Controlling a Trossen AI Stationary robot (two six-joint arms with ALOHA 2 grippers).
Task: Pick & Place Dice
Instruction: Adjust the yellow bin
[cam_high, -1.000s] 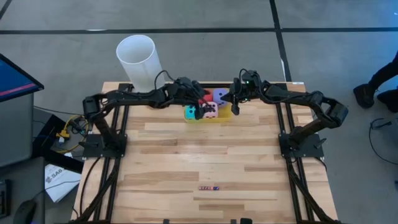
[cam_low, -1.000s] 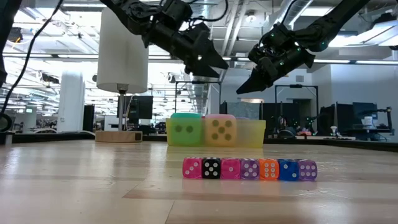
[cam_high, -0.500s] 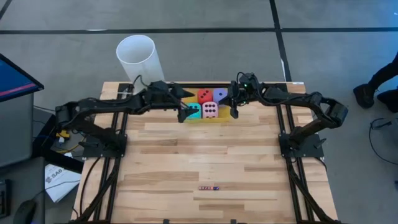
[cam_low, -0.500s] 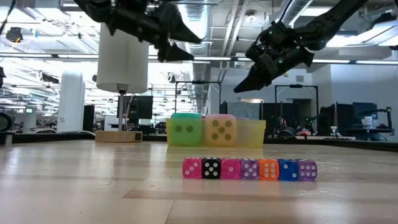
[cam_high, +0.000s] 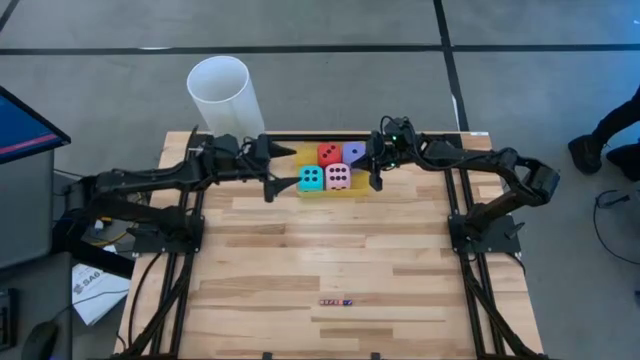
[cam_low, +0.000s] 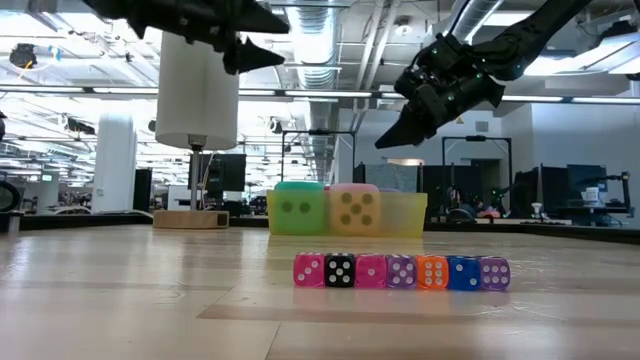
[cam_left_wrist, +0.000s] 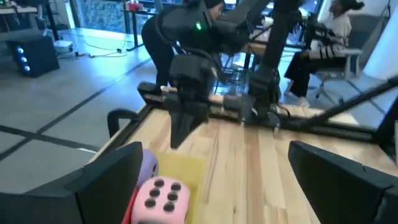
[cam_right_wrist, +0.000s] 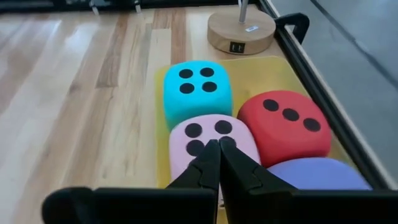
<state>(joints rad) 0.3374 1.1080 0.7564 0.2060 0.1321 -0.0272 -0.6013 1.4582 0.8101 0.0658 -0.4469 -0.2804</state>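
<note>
Four fist-sized soft cubes with black pips sit packed two by two in a shallow yellow tray (cam_high: 357, 189) at the far edge of the pale wooden counter (cam_high: 330, 250): the cyan cube (cam_high: 310, 178) and pink cube (cam_high: 338, 177) in the nearer row, the red cube (cam_high: 328, 154) and purple cube (cam_high: 354, 153) behind them, by the rim.

The left gripper (cam_high: 266, 167) hangs above the counter just left of the tray, fingers spread wide and holding nothing. The right gripper (cam_high: 375, 172) hovers over the tray's right end, its fingers pressed together and empty, pointing down over the pink cube.

The whole near half of the counter lies open, save a row of tiny dice (cam_high: 336, 301) near the front edge.

From the low view the front cubes hide the red one. A tall white lamp (cam_high: 223, 98) stands on the counter at the far edge, left of the tray.
</note>
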